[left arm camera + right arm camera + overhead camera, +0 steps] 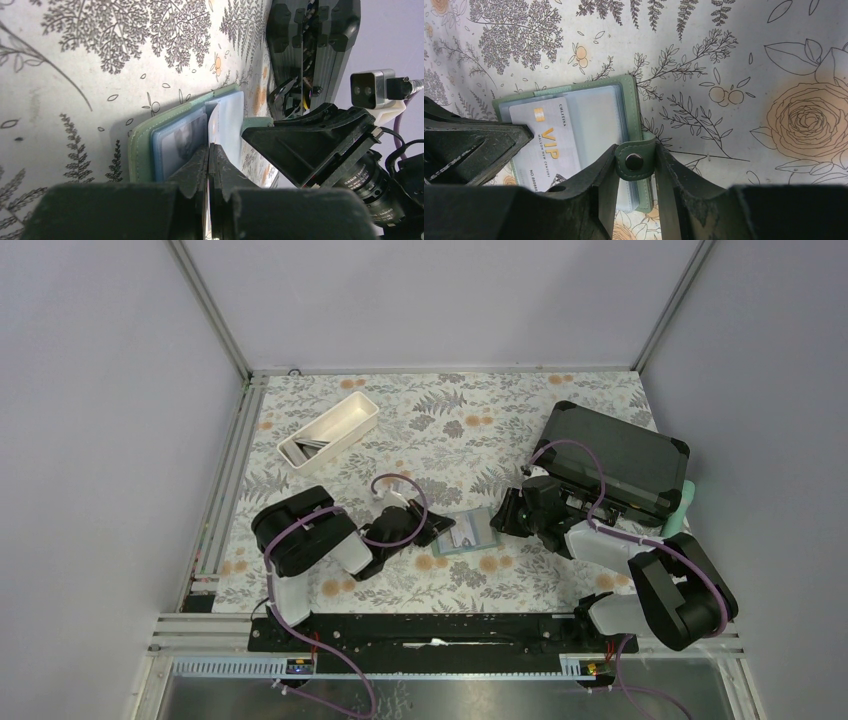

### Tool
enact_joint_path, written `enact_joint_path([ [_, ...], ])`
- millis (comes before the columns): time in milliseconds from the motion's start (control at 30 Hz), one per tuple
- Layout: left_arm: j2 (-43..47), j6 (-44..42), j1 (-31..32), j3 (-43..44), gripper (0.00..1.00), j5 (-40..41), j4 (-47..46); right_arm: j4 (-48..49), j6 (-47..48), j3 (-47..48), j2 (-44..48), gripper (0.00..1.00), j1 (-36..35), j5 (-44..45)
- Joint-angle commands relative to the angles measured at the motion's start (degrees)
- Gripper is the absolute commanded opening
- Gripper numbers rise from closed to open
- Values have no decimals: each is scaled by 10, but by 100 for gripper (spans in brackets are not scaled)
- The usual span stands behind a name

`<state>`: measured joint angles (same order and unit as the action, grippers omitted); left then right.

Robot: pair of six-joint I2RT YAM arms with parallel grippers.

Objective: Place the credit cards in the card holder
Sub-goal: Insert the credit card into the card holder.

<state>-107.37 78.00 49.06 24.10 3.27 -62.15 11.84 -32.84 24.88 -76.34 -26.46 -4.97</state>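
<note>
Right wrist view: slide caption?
Right hand straddles snap tab of open sage-green card holder; pale VIP plastic card over its pockets.

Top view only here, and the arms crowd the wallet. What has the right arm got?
Observer: The right gripper has its jaws part open around the snap tab of the card holder.
Operator: And the left?
Observer: The left gripper is shut on a pale credit card, held edge-on.
Operator: Any print on it?
Observer: Gold VIP lettering; it lies over the holder's clear pockets.
</note>
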Motion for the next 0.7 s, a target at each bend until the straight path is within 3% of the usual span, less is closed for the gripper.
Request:
enact_joint_path([
  [0,-1,-41,4,20,0,5,10,-25,4,5,8,38,3,15],
  [533,-18,-48,5,42,0,-17,28,-26,3,5,11,38,3,14],
  [667,-10,-52,5,42,14,-15,45,-26,3,5,11,38,3,15],
])
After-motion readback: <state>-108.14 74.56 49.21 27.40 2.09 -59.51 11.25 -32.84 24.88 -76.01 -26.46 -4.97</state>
